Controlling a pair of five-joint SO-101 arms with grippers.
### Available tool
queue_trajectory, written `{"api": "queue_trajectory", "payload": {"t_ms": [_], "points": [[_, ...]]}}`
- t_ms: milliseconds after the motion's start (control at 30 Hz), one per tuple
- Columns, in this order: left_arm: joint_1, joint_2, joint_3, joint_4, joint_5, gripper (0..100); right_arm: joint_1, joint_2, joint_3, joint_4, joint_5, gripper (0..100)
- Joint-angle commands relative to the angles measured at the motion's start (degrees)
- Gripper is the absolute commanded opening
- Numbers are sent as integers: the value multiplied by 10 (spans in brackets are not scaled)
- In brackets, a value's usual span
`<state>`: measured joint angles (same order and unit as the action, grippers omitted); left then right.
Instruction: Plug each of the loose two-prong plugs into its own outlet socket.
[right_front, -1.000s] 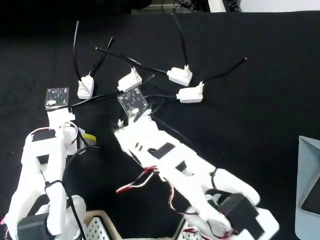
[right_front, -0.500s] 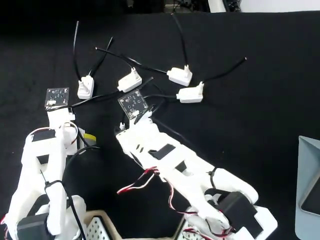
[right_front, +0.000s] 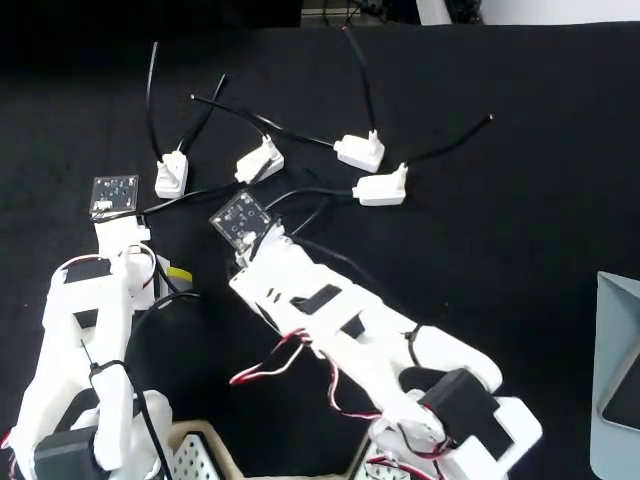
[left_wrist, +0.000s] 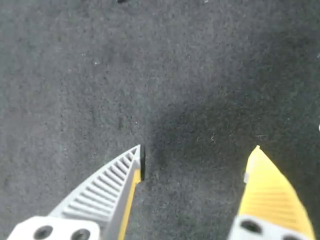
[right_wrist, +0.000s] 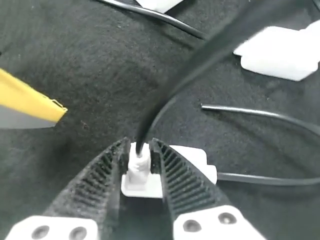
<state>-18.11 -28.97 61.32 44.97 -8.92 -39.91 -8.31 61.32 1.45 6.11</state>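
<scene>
The right gripper (right_wrist: 138, 144) covers part of the plug (right_wrist: 135, 173) it clamps, the prongs are hidden, and the plug's cable (right_wrist: 215, 50) is blurred close to the lens.

High view overhead, wrist views close above black table (right_front: 520, 200)

Four plugs (right_front: 360, 152) lie in a loose row across the table (right_front: 520, 200), cords (right_front: 150, 95) trailing toward its far edge.
</scene>
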Motion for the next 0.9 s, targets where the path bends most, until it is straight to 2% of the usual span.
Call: {"api": "queue_trajectory", "payload": {"t_ms": [0, 100, 300, 433, 500, 667, 767, 867], "points": [[-3, -18, -3, -9, 2, 324, -6, 8, -15, 4, 32, 12], [-3, -18, -3, -11, 2, 324, -2, -12, -15, 4, 58, 36], [-3, -19, -3, -11, 3, 324, 9, -109, -15, 31, 59, 157], [-2, -19, -3, -12, 3, 324, 5, -195, -37, 114, 56, 155], [-2, -19, -3, -12, 4, 324, 5, -238, -49, 165, 29, 149], [-2, -19, -3, -12, 4, 324, -3, -304, -73, 315, -39, 13], [-2, -19, -3, -12, 4, 324, -26, -304, -66, 355, -65, 24], [-2, -19, -3, -12, 4, 324, -53, -281, -47, 347, -80, 12]]}}
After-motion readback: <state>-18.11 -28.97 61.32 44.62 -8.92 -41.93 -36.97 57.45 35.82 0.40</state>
